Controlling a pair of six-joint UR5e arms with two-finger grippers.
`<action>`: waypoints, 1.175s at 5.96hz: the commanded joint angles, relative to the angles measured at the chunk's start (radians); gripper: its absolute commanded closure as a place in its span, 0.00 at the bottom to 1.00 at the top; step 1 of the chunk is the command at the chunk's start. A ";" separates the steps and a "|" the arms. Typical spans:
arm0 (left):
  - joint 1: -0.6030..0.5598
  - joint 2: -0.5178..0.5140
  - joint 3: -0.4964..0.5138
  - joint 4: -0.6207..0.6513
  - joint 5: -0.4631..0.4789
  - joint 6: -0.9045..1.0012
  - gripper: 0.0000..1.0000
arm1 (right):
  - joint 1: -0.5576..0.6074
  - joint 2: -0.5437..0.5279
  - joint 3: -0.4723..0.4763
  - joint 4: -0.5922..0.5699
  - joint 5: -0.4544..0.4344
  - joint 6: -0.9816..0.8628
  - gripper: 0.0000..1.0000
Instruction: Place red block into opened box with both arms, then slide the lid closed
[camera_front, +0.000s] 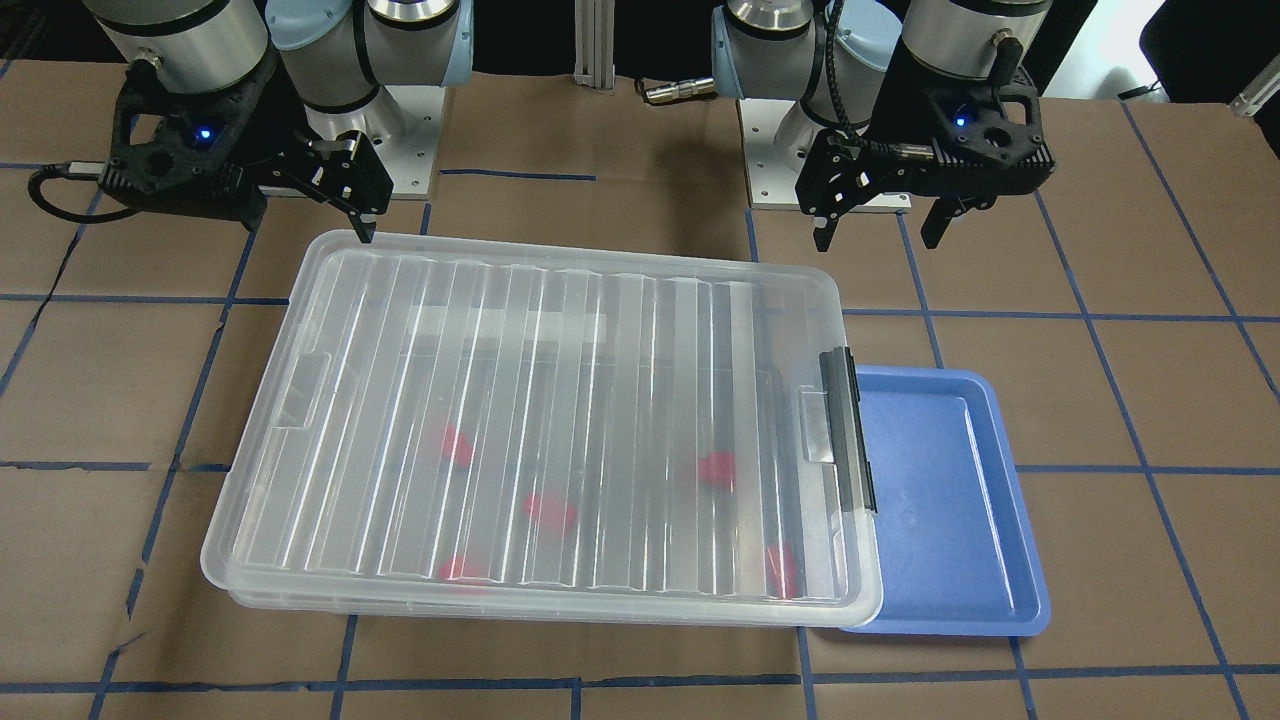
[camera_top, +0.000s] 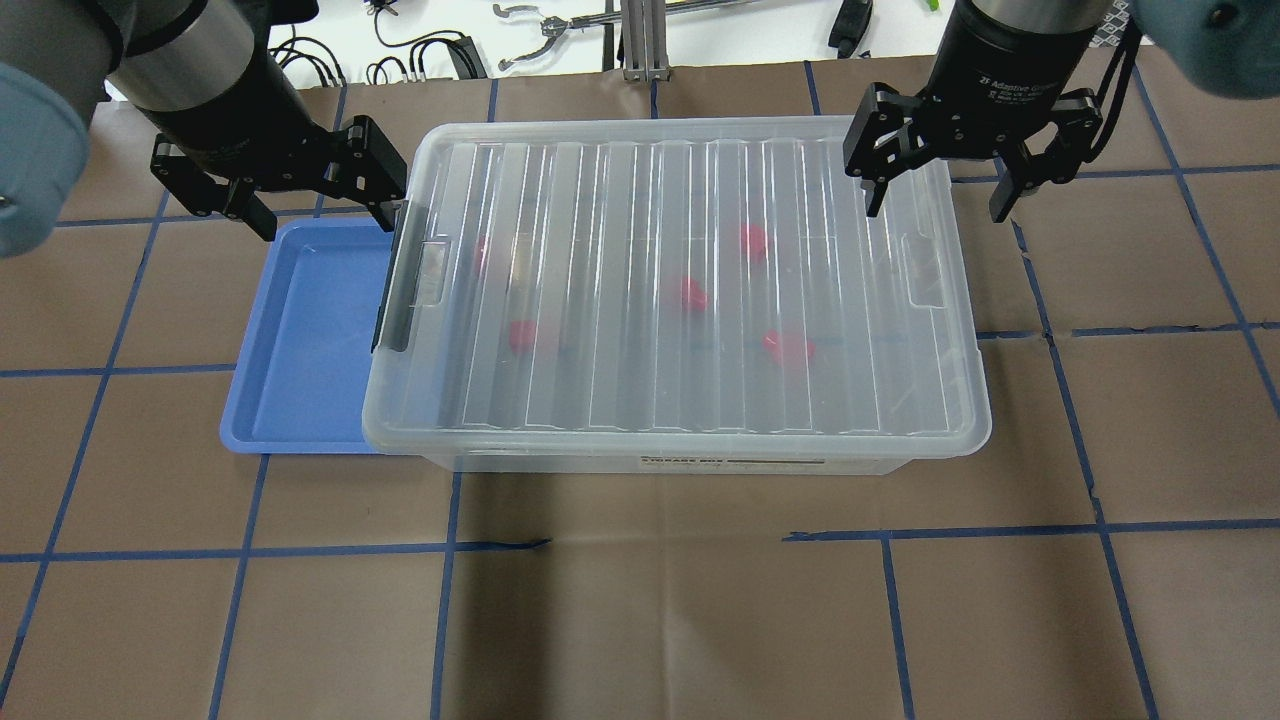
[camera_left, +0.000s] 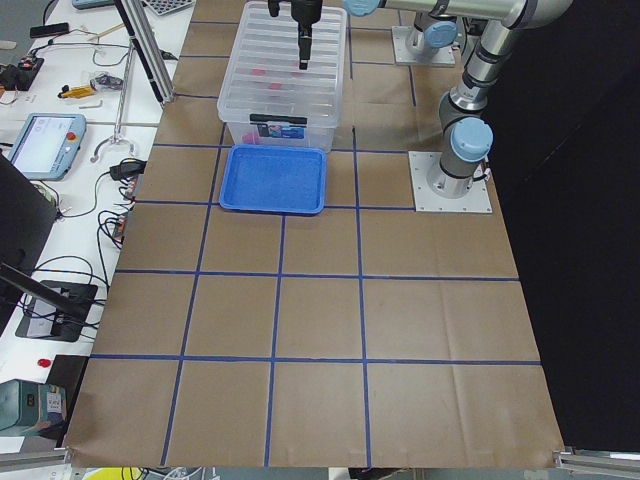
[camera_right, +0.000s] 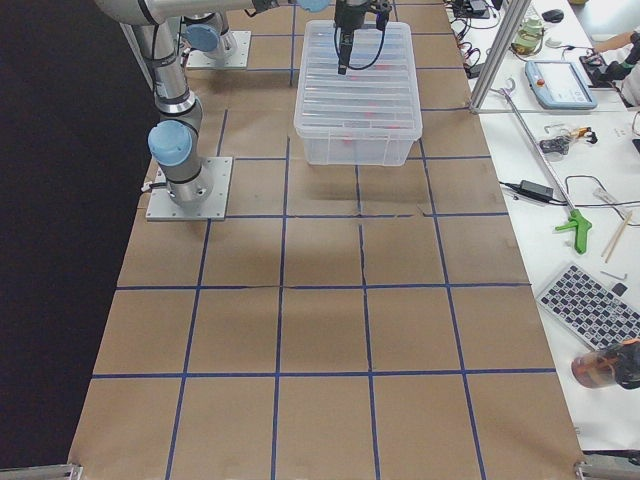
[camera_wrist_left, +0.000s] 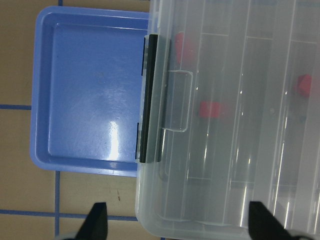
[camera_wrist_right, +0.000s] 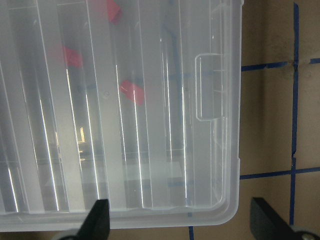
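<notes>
Table (camera_top: 640, 600): one, covered in brown paper and marked with a grid of blue tape.

Box (camera_top: 650, 462): one, clear, set lengthwise across the middle of the table. One black latch bar (camera_top: 393, 290) stood on its left short end.

Lid (camera_top: 650, 180): one, ribbed and clear, lying flat on the box and covering the whole opening. It had two tabs, one at the left end (camera_top: 432, 272) and one at the right (camera_top: 920, 270).

Blocks (camera_top: 787, 347): five counted, all red, all inside the box and seen blurred through the lid. They lay well apart from one another. In the overhead view two were toward the left end, one was near the middle and two were right of the middle.

Tray (camera_top: 300, 340): one, blue, just left of the box at the latch end. Its right edge ran under the lid's overhang. Whether it touched the box could not be told.

Left gripper (camera_top: 320, 205): one, jaws spread wide and holding nothing. It hung above the box's far left corner in the overhead view, with one finger over the tray and the other by the latch bar.

Right gripper (camera_top: 936, 205): one, jaws likewise spread and holding nothing. It hung above the far right corner, with one finger over the lid and the other past the box's end, over the table.
</notes>
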 joint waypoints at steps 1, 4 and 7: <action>0.000 0.000 0.000 0.000 0.000 0.000 0.02 | -0.002 -0.013 0.003 0.009 -0.006 0.002 0.00; -0.002 0.000 -0.006 0.002 0.002 0.000 0.02 | -0.013 -0.012 0.001 0.004 -0.008 0.002 0.00; -0.002 0.000 -0.006 0.003 0.000 0.000 0.02 | -0.012 -0.013 0.003 0.007 -0.008 0.003 0.00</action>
